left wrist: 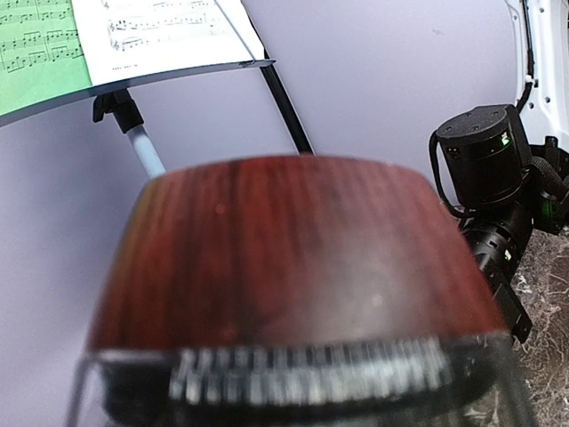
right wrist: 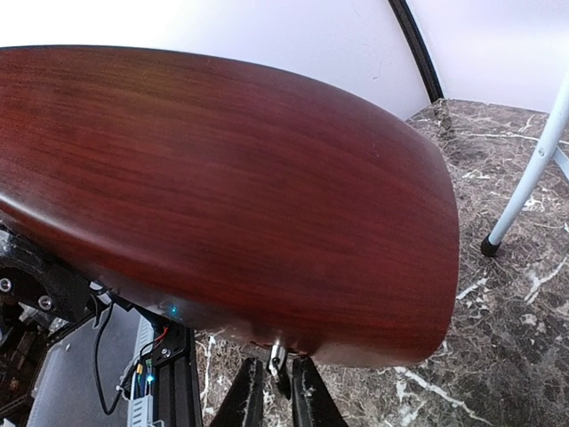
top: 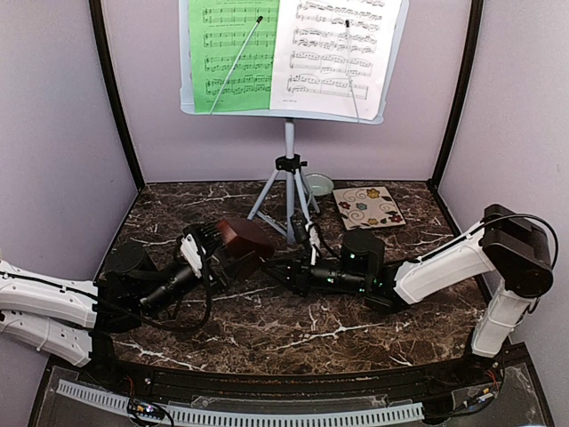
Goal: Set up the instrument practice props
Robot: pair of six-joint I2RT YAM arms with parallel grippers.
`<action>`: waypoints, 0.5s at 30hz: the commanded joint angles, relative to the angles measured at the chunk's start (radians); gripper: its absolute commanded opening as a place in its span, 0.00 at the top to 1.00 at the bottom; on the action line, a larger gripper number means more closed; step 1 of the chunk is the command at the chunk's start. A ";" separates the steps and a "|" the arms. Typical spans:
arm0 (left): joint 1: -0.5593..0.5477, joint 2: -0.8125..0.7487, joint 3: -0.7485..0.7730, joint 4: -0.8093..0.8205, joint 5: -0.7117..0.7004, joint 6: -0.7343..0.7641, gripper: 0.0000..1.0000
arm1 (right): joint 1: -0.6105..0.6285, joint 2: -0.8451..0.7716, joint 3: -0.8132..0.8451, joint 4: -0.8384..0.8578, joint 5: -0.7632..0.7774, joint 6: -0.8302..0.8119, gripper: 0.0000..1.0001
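The white music stand (top: pixel 286 114) stands at the back on pale tripod legs (top: pixel 289 191). It holds a green sheet (top: pixel 231 44) and a white sheet (top: pixel 333 49). My left gripper (top: pixel 206 249) is shut on the dark red-brown metronome (top: pixel 247 240) and holds it tilted above the table. The metronome fills the left wrist view (left wrist: pixel 293 258) and hides the fingers there. My right gripper (top: pixel 286 269) reaches the metronome's side. In the right wrist view its two fingers (right wrist: pixel 277 363) stand close on either side of a small metal winding key (right wrist: pixel 278 351) under the wooden body (right wrist: pixel 222 178).
A small pale-green bowl (top: pixel 318 184) and a flower-patterned tile (top: pixel 368 206) lie at the back right, beside the tripod. A tripod leg (right wrist: pixel 524 187) stands behind the right gripper. Purple walls close in the marble table (top: pixel 293 334).
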State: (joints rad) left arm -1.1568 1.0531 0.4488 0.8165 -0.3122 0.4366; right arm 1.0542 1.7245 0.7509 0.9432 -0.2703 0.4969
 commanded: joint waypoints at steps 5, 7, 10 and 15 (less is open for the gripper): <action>-0.011 -0.022 0.023 0.153 0.037 -0.012 0.70 | -0.003 0.001 0.025 0.072 0.014 0.054 1.00; -0.011 -0.024 0.021 0.153 0.038 -0.009 0.70 | -0.011 0.004 0.023 0.091 0.002 0.083 1.00; -0.011 -0.026 0.014 0.161 0.043 0.000 0.70 | -0.027 0.010 0.010 0.147 -0.024 0.135 1.00; -0.011 -0.031 -0.004 0.183 0.071 0.015 0.70 | -0.052 0.021 -0.007 0.248 -0.062 0.229 1.00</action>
State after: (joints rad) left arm -1.1568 1.0531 0.4488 0.8597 -0.3130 0.4416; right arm 1.0321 1.7332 0.7509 1.0088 -0.3111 0.6193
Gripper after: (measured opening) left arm 0.720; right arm 0.021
